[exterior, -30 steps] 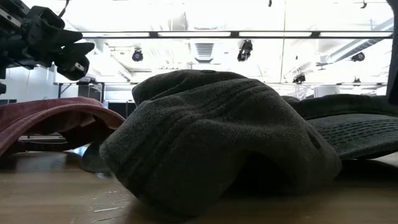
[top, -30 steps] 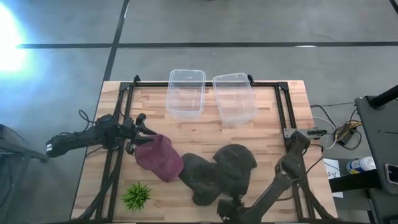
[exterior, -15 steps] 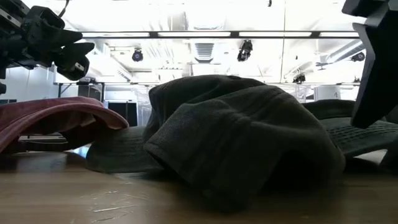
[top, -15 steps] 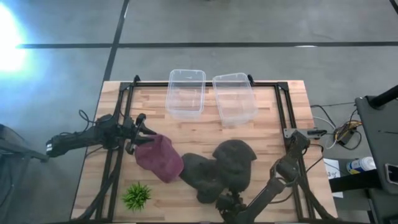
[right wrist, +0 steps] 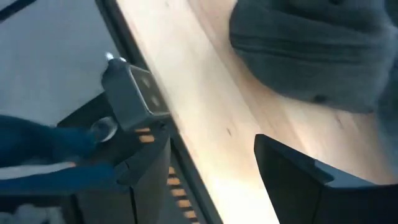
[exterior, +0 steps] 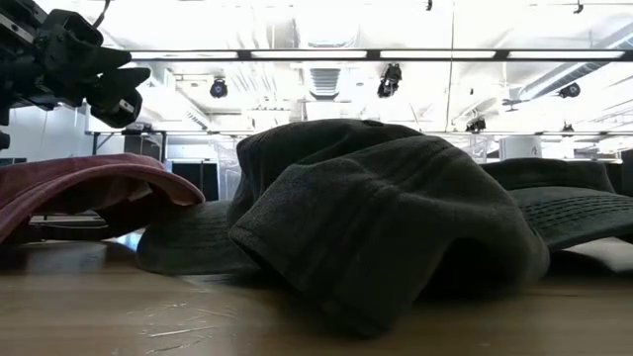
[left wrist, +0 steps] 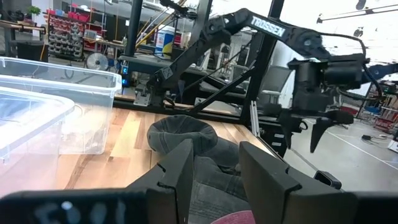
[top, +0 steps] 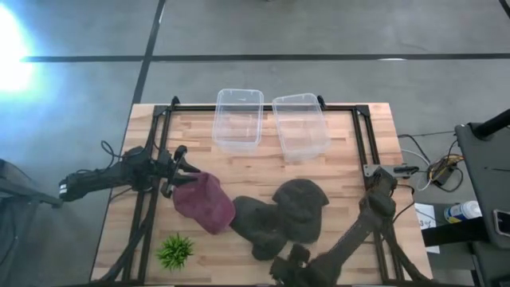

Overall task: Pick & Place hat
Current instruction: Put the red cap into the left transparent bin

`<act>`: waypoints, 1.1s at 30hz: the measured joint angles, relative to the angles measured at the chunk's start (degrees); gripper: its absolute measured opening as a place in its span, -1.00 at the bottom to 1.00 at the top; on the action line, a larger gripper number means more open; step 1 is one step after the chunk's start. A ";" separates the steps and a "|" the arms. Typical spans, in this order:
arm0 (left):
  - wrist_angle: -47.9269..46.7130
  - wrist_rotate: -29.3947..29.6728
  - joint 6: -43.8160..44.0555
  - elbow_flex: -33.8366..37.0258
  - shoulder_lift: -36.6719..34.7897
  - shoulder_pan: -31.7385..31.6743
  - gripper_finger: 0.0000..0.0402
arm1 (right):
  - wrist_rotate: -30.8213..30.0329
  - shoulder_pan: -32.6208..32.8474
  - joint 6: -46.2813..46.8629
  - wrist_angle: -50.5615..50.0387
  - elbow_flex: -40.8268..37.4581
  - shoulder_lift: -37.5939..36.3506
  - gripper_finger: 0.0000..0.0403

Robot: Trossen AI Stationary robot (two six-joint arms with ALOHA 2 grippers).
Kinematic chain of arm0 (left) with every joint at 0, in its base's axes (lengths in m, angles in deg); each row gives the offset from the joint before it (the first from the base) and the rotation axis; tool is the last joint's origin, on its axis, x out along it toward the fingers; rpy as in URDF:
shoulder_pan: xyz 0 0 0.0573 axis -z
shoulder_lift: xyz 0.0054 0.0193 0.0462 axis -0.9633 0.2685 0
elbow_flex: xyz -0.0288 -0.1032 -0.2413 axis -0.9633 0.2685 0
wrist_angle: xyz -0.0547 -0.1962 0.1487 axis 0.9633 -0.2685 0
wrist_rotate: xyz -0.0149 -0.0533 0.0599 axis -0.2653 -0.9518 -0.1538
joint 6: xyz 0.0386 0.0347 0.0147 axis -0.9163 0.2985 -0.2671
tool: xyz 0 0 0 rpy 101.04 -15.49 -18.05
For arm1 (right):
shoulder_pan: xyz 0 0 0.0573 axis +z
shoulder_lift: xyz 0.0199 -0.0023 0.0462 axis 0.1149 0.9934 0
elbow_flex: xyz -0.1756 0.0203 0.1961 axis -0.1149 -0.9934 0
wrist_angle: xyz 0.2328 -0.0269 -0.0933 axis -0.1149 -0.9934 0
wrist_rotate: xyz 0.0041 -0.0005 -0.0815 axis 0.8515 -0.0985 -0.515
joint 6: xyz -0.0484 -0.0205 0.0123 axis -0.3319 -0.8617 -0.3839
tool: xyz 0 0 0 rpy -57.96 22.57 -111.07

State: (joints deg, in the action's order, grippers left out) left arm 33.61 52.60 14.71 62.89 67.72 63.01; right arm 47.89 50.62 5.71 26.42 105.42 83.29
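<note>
Three hats lie on the wooden table. A maroon hat point(top: 204, 202) sits to the left, and two dark grey hats point(top: 261, 227) point(top: 303, 209) overlap at the middle near side. In the low view the front grey hat point(exterior: 386, 227) rests crumpled on the tabletop, with the maroon hat point(exterior: 79, 188) to its left. My left gripper point(top: 185, 169) point(left wrist: 216, 152) hovers open just left of the maroon hat and above it. My right gripper point(top: 288, 267) point(right wrist: 205, 162) is open over the table's near edge, just near of the grey hat point(right wrist: 317, 50).
Two clear plastic bins point(top: 239, 118) point(top: 301, 126) stand at the far side of the table. A small green plant point(top: 175, 250) sits at the near left corner. Black frame rails point(top: 155, 159) run along the left and right edges.
The front grey hat has changed shape: its near part drew back and its crown sank slightly, then it lay still. My right gripper pulled back toward the table's near edge and has left the low view.
</note>
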 joint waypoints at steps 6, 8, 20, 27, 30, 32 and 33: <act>0.00 0.02 0.00 0.02 0.00 0.00 -0.38 | 4.89 -3.73 -3.04 9.91 -15.73 -8.85 0.14; 0.00 0.02 0.00 0.02 0.00 0.02 -0.38 | 5.11 -5.41 -2.96 13.86 -21.92 -13.52 0.14; 4.36 0.14 14.73 0.31 0.00 0.00 -0.38 | 9.51 -23.34 14.30 68.93 -52.33 -28.06 0.14; 6.91 0.71 41.80 0.28 0.28 0.01 -0.38 | 17.05 -27.61 19.56 72.69 -45.09 -19.26 0.14; 7.34 1.31 53.49 0.24 0.46 0.00 -0.38 | 20.95 -27.86 21.63 72.66 -39.16 -13.62 0.14; 7.30 1.43 58.59 0.23 0.44 0.00 -0.38 | 22.70 -27.81 23.56 71.46 -35.66 -10.02 0.14; 7.32 1.49 60.41 0.24 0.46 0.00 -0.38 | 23.54 -27.64 24.24 70.85 -34.30 -8.55 0.14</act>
State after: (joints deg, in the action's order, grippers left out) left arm 40.93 54.09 75.12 63.13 68.18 63.01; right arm 71.43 22.98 29.95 97.27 71.12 74.73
